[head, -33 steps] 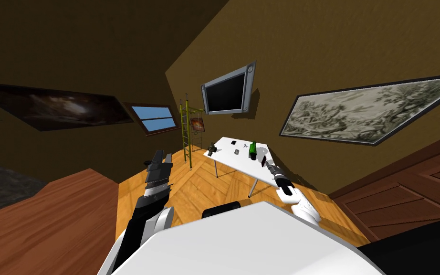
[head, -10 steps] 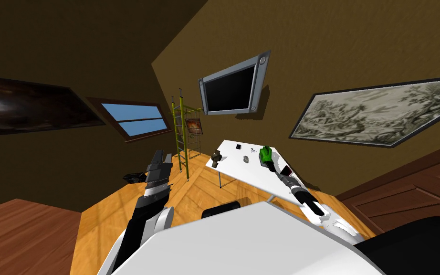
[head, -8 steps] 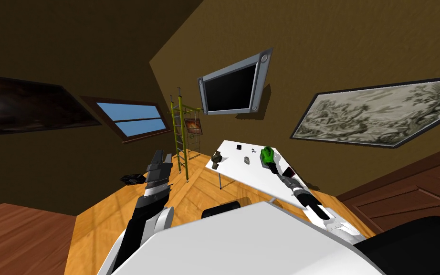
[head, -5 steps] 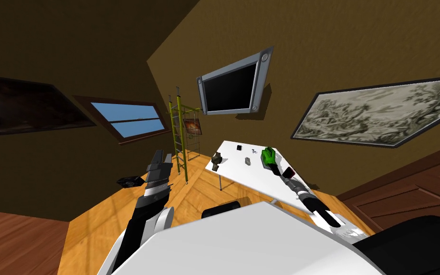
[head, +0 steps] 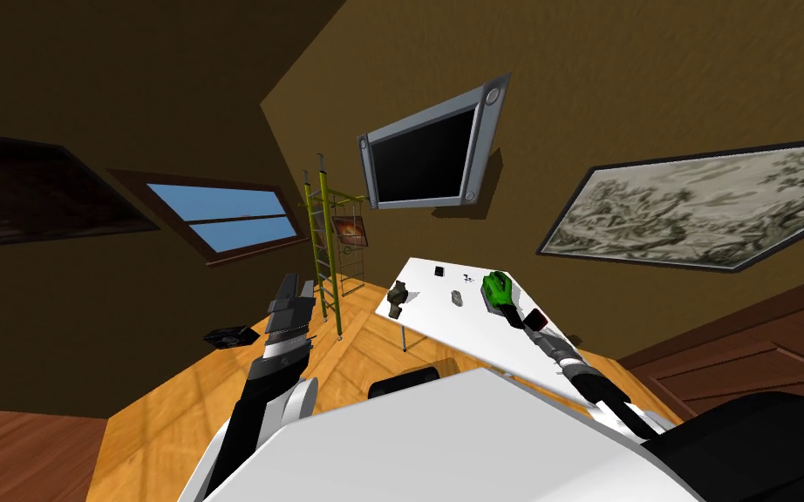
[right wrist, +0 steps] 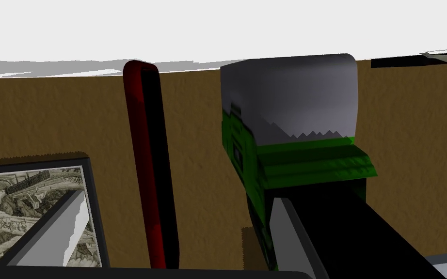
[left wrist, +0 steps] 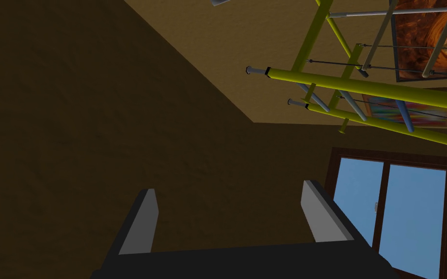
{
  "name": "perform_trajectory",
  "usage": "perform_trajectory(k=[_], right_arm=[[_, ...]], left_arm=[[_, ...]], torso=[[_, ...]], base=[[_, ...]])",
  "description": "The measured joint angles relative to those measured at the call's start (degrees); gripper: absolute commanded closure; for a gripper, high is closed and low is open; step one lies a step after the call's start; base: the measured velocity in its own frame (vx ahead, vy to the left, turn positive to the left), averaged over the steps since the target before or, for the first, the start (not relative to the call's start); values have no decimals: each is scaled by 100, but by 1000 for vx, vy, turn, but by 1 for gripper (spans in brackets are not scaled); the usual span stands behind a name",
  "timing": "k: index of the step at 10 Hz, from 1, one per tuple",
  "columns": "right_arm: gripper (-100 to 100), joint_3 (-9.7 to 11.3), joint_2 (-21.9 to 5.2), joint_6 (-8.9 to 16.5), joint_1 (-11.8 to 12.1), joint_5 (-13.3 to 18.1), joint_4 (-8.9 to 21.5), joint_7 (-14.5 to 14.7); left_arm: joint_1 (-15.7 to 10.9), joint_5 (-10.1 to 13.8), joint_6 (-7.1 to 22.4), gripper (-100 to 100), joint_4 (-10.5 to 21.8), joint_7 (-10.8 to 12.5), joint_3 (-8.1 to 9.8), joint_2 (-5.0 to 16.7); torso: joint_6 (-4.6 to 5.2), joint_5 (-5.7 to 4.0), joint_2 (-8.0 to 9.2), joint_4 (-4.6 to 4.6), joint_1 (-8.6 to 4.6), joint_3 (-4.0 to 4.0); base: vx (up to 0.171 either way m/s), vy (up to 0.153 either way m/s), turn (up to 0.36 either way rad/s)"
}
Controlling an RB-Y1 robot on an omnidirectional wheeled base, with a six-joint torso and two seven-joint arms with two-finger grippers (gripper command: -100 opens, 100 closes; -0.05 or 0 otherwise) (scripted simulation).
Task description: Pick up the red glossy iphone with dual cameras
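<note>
The red phone [right wrist: 150, 169] stands edge-on between my right gripper's [right wrist: 178, 197] two fingers, with a gap on both sides, so the gripper is open. In the head view the phone [head: 537, 322] is a small red patch on the white table [head: 444, 327], beside my outstretched right gripper [head: 512, 312]. A green and grey box [right wrist: 290, 126] sits just past the right finger. My left gripper [left wrist: 227, 213] is raised at my left, off the table, and is open and empty.
The table also carries the green box [head: 496, 286], a small dark figure [head: 398, 296], a grey item [head: 456, 298] and a black item [head: 439, 271]. A yellow ladder rack [head: 326, 253] stands left of it. Dark wooden panelling [head: 740, 366] is at my right.
My view has swung and drawn a little closer to the table. The right arm has reached further over the table to the green box. The left arm is unchanged.
</note>
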Motion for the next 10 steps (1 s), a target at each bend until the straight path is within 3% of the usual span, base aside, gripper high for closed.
perform_trajectory(k=[2, 3, 4, 5, 6, 7, 8, 9, 10], right_arm=[[-100, 268, -236, -308, 136, -336, 335, 104], [-100, 323, -289, -465, 95, -499, 522, 103], [-100, 427, -385, -422, 456, -706, 218, 181], [-100, 551, -494, -492, 453, -887, 286, 225], [-100, 639, -557, -725, 291, -1043, 635, 214], [-100, 620, -551, -761, 392, -1166, 564, 230], [-100, 632, -552, -816, 355, -1193, 704, 235], [-100, 759, -726, -879, 567, -1372, 671, 266], [-100, 870, -795, -1000, 603, -1559, 765, 321]], left_arm=[[1, 0, 0, 0, 0, 0, 0, 0], [0, 0, 0, 0, 0, 0, 0, 0], [2, 0, 0, 0, 0, 0, 0, 0], [1, 0, 0, 0, 0, 0, 0, 0], [0, 0, 0, 0, 0, 0, 0, 0], [0, 0, 0, 0, 0, 0, 0, 0], [0, 0, 0, 0, 0, 0, 0, 0], [1, 0, 0, 0, 0, 0, 0, 0], [1, 0, 0, 0, 0, 0, 0, 0]], torso=[[0, 2, -29, -6, 11, -16], [-2, 1, -17, -4, 3, -10], [5, 2, -25, -5, 6, -13], [-3, 2, -30, -6, 9, -17], [-3, 1, -16, -4, 5, -9], [1, 0, 2, 0, 0, 1], [0, -2, 12, 3, -4, 7], [4, 1, -12, -2, 0, -5], [-2, 0, -29, -5, 7, -16]], base=[[99, 30, -23], [121, 24, -65], [120, 39, -67], [53, 27, 16], [14, 8, 18], [-7, 0, -7], [99, 15, -81], [136, 34, -56], [66, 36, 12]])
